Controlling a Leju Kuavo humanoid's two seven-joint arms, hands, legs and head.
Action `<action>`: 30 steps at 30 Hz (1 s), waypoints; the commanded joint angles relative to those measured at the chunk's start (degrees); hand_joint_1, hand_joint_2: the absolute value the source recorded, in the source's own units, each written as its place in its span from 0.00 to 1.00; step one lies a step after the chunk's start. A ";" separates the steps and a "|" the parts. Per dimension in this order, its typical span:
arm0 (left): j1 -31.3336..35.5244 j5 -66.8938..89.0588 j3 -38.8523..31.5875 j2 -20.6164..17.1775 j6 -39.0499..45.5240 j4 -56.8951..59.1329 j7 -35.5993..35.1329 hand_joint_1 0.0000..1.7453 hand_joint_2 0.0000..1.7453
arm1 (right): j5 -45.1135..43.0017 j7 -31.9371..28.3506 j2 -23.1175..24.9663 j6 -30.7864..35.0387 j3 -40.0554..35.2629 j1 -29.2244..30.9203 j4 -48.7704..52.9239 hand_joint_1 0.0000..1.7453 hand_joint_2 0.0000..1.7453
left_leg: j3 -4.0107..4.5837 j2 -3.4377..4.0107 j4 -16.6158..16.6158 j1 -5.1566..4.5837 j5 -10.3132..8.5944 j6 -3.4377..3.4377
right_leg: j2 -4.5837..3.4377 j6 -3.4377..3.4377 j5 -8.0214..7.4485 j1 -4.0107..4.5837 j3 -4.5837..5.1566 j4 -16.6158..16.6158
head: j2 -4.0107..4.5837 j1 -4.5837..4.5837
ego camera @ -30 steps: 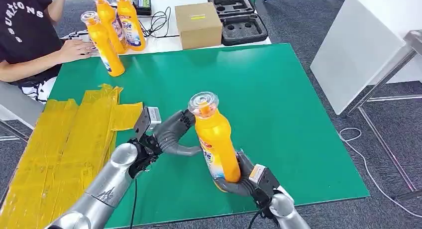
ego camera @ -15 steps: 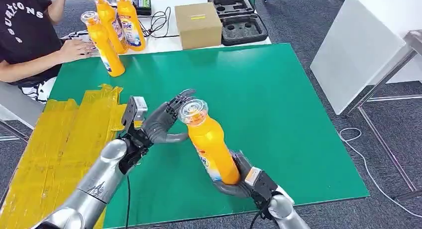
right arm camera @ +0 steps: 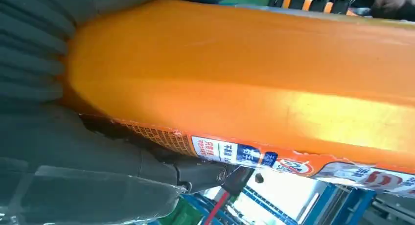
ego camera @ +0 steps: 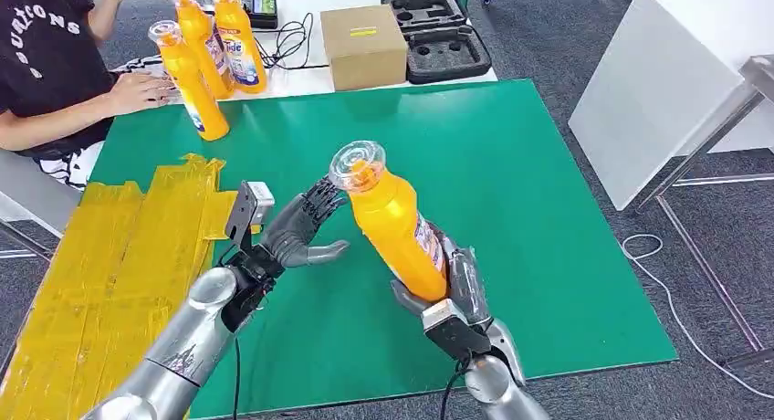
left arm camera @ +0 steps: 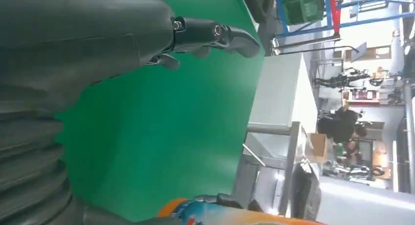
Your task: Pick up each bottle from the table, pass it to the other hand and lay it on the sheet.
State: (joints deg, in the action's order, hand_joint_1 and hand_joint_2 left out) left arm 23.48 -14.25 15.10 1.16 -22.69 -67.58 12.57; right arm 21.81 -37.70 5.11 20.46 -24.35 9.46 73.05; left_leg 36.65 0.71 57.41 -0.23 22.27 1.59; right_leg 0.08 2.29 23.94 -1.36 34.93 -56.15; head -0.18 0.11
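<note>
arms [ego camera: 187,333] — silver, smooth | hands [ego camera: 297,226] — dark grey fingers, ribbed grey covers | black cable at each wrist

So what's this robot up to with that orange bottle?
The robot's right hand grips an orange detergent bottle by its lower part, tilted above the green table with its clear cap toward the left hand. That hand is open beside the bottle's neck, not holding it. The yellow sheet lies on the robot's left. Three more orange bottles stand at the far corner, near a seated person.
</note>
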 commanded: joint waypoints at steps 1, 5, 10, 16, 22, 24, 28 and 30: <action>0.86 0.02 0.64 0.43 0.30 1.36 -0.40 0.00 1.00 | -0.33 0.16 -0.15 0.54 -1.90 2.18 -1.00 1.00 1.00 | -0.13 -0.03 0.01 0.06 0.08 -0.07 | 0.00 -0.09 0.05 0.06 -0.15 0.03 | 0.00 -0.02; 0.86 0.02 0.64 0.43 0.30 1.36 -0.40 0.00 1.00 | -0.33 0.16 -0.15 0.54 -1.90 2.18 -1.00 1.00 1.00 | -0.13 -0.04 0.01 0.05 0.08 -0.06 | 0.00 -0.08 0.06 0.05 -0.14 0.02 | 0.00 0.00; 0.86 0.02 0.64 0.43 0.30 1.36 -0.40 0.00 1.00 | -0.33 0.16 -0.15 0.54 -1.90 2.18 -1.00 1.00 1.00 | -0.24 -0.03 0.05 0.09 0.15 -0.09 | -0.02 -0.12 0.10 0.09 -0.27 0.03 | 0.00 0.00; 0.86 0.02 0.64 0.43 0.30 1.36 -0.40 0.00 1.00 | -0.33 0.16 -0.15 0.54 -1.90 2.18 -1.00 1.00 1.00 | -0.19 -0.03 0.03 0.07 0.11 -0.09 | -0.01 -0.11 0.08 0.07 -0.21 0.02 | 0.00 0.00; -0.69 -4.86 2.13 2.41 2.91 1.57 -2.14 0.00 1.00 | 1.13 0.34 0.96 8.86 -2.29 2.01 -0.88 1.00 1.00 | -0.26 -0.04 0.02 0.08 0.15 -0.09 | -0.01 -0.12 0.11 0.07 -0.29 0.05 | 0.00 0.00; -1.30 -5.38 3.69 2.31 3.42 1.04 -2.28 0.00 1.00 | 0.96 1.47 1.06 11.88 -1.75 1.97 -0.25 1.00 1.00 | -0.31 -0.05 0.04 0.09 0.19 -0.10 | -0.01 -0.14 0.14 0.09 -0.35 0.05 | 0.00 -0.02; -1.54 -6.03 5.62 2.53 3.84 0.37 -2.58 0.00 1.00 | 0.47 2.95 0.79 13.97 -0.90 3.04 -0.84 1.00 1.00 | -0.20 -0.10 0.03 0.06 0.12 -0.08 | 0.06 -0.10 0.10 0.05 -0.24 0.03 | -0.02 0.00; -3.35 -6.83 3.57 2.19 6.81 -4.14 0.58 0.00 1.00 | 10.68 7.78 4.48 19.54 8.31 3.35 -3.47 1.00 1.00 | -0.23 -0.10 0.07 0.09 0.15 -0.09 | 0.05 -0.12 0.12 0.08 -0.29 0.02 | 0.00 0.00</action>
State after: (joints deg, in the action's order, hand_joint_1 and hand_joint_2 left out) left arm 21.29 -19.82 17.28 3.30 -19.32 -68.09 10.60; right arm 22.56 -35.56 6.36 33.37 -25.66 9.63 73.59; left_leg 36.65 0.71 57.42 -0.23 22.27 1.59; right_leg 0.07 2.29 23.94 -1.37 34.94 -56.14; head -0.17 0.11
